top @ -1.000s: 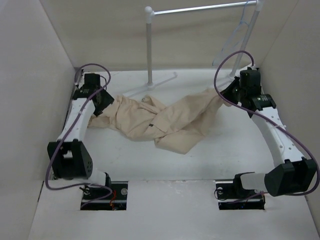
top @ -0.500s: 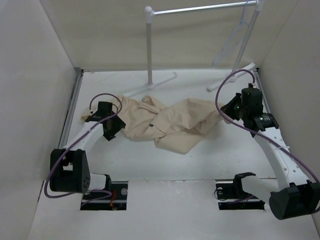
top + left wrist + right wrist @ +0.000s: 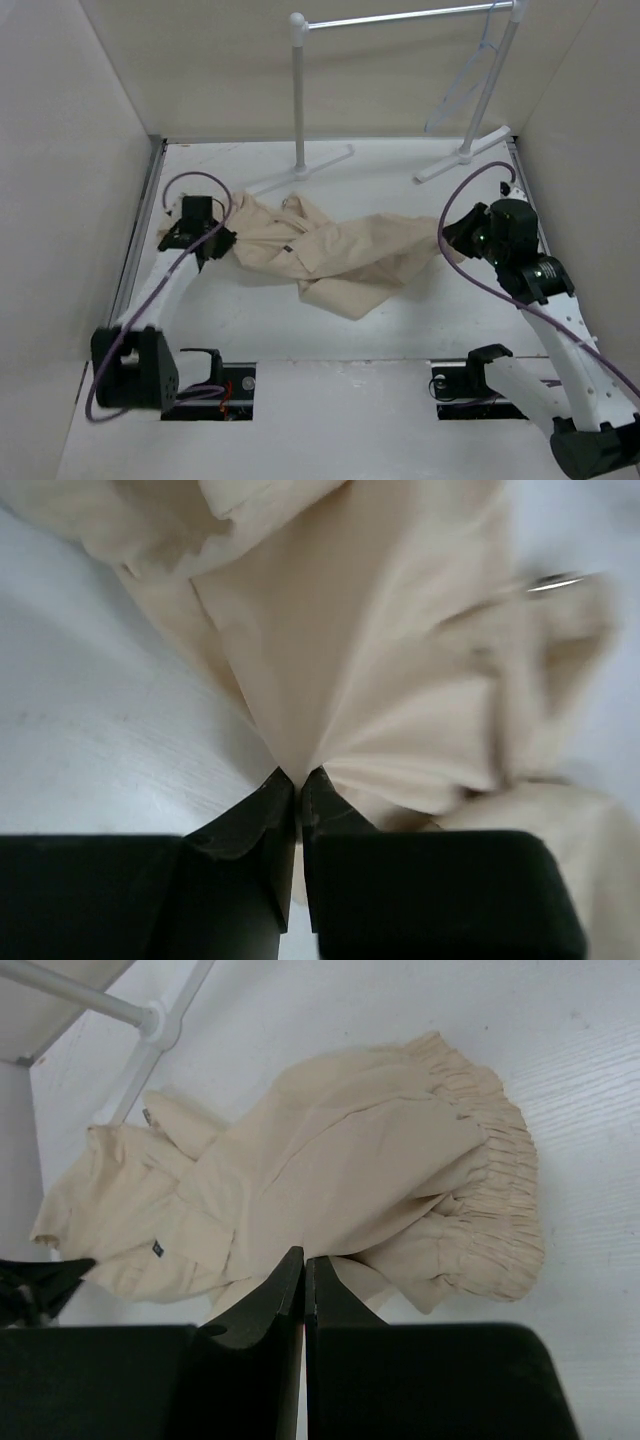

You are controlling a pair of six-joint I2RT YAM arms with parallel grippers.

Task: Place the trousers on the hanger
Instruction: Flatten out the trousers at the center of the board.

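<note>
The beige trousers lie crumpled across the middle of the table, with the gathered waistband at their right end. My left gripper is at their left end. Its jaws are shut, with a fold of the cloth pinched at the tips. My right gripper is at the waistband end, its jaws shut where a fold of the trousers meets the tips. The thin pale hanger hangs from the rack bar at the back right, apart from both grippers.
The white clothes rack stands at the back: its left post, its metal bar and its feet on the table. A rack foot also shows in the right wrist view. White walls close in on the left, back and right.
My left gripper swung round to the trousers' left end and shut on the cloth. My right arm drew back towards the near side, and the waistband end came with it.
</note>
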